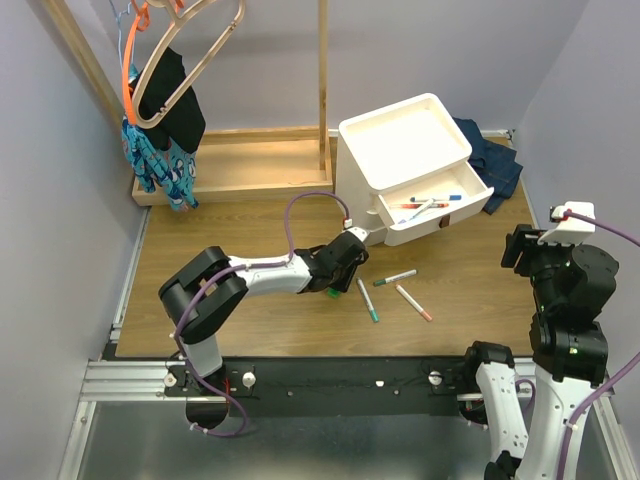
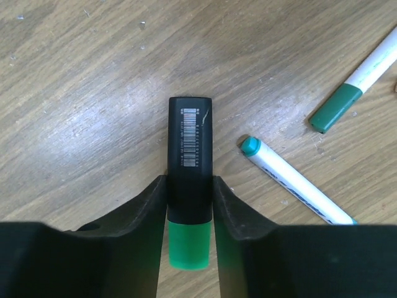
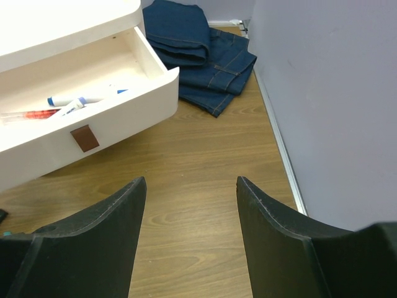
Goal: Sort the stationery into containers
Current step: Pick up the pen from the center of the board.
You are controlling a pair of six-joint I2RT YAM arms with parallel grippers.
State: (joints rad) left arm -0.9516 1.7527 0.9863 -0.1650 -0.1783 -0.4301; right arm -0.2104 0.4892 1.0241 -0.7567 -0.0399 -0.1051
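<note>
Fingers [image 2: 142, 217] of the left gripper [image 2: 190, 189] press against both sides of the thick black-and-green marker [image 2: 190, 139]. It lies flat on the table [image 2: 74, 93] near its middle, green cap toward the wrist and barcode facing up. Just right of it lie two slim white markers, one teal-capped [image 2: 291, 177] and one green-capped [image 2: 356, 84], both apart from the gripped one. The overhead view shows a third, orange-tipped [image 1: 413, 302], beside them.

The white drawer unit [image 1: 358, 165] stands toward the far right corner of the table with one drawer [image 3: 118, 127] pulled out. A blue-capped marker [image 3: 65, 99] and a red-tinted pen [image 3: 25, 115] lie inside.

The right gripper [image 3: 190, 181] hangs above bare wood near the right edge, in front of that drawer, its fingers wide apart with nothing between them. Folded jeans [image 3: 198, 49] sit by the right edge, beside the unit.
</note>
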